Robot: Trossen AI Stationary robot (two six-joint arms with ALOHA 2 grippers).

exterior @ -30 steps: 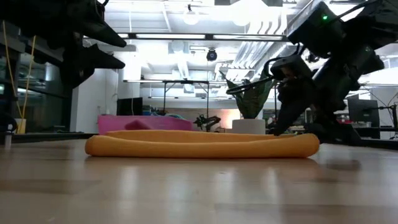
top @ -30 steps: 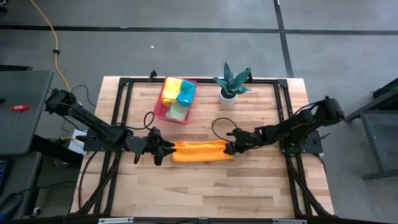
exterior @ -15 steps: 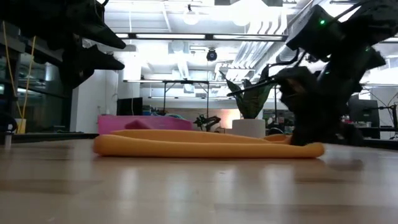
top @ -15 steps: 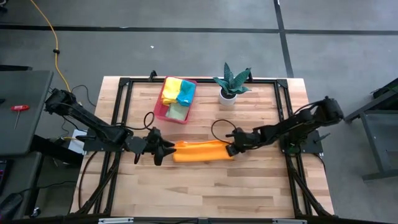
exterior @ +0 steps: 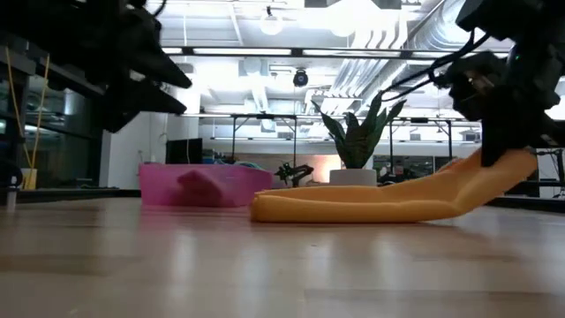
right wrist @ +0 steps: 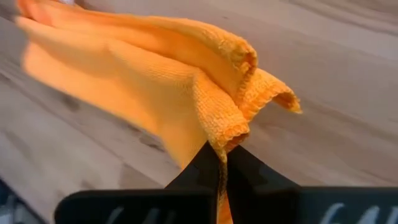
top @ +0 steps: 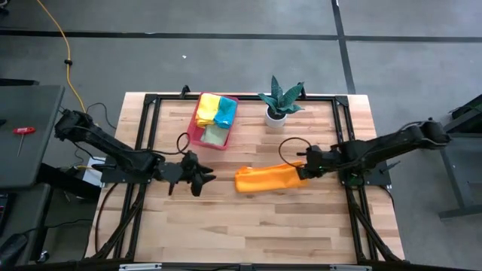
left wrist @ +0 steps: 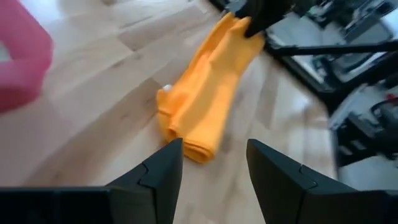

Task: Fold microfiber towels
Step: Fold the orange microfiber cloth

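The orange microfiber towel (top: 265,179) lies as a long folded strip on the wooden table, also seen in the low view (exterior: 371,201) and the left wrist view (left wrist: 205,102). My right gripper (top: 304,170) is shut on its right end (exterior: 503,168). My left gripper (top: 205,181) stands open a little left of the towel's free end and above the table, touching nothing (left wrist: 214,171). Yellow, teal and light green towels (top: 216,113) lie in the pink tray (top: 194,135). My right gripper pinches the towel's right end (right wrist: 229,132) between its two fingers, on a bunched fold of several layers. The fingers come from the table's right side, slanting down. That end is raised off the table; the rest trails leftward and lies on the wood (exterior: 291,208).
A potted plant (top: 279,99) stands at the far side, right of the pink tray. Black frame rails (top: 343,120) run along the table's far, left and right sides. Bare wood (top: 248,226) lies between the towel and the near edge.
My right gripper has shut on the towel's right end, then gone toward the table's right edge and up a little. The whole towel has slid rightward along the table, away from my left gripper; its right end is now lifted, its left part still flat.
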